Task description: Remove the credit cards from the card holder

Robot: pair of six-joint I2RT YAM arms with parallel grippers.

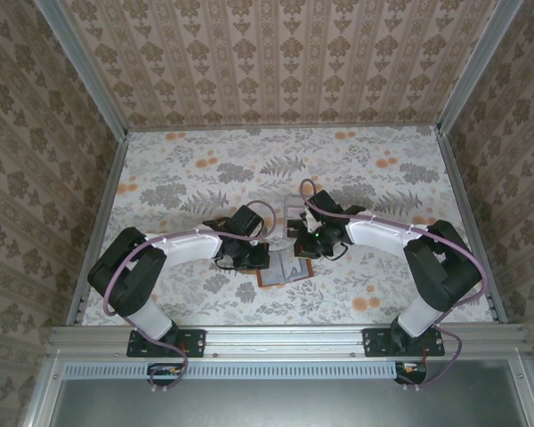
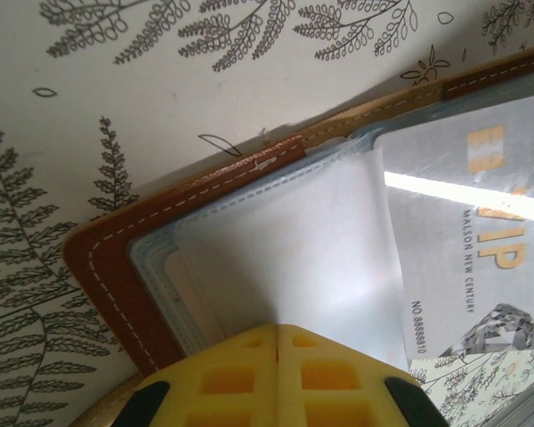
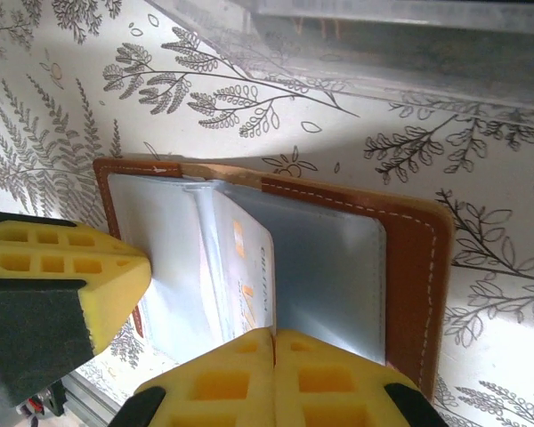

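Overhead view: two robot arms meet mid-table over a small brown leather bifold card holder (image 1: 285,269), which lies open and flat on the fern-and-flower patterned table (image 1: 196,169). A clear plastic tray (image 1: 291,210) sits just beyond it. Left wrist view: the left gripper (image 2: 278,342), w/ yellow ribbed fingertips pressed together, sits at the near edge of the holder's grey-blue lining, touching a translucent pocket flap. It's unclear whether the flap is pinched btwn them. A pale grey credit card (image 2: 463,205) w/ gold "VIP" lettering sticks partway out of a slot beside the flap. Right wrist view: the right gripper (image 3: 274,351), fingertips also pressed together, is at the holder's near edge by the centre fold, where a card w/ orange print stands in the pockets. Can't tell if it grips anything.
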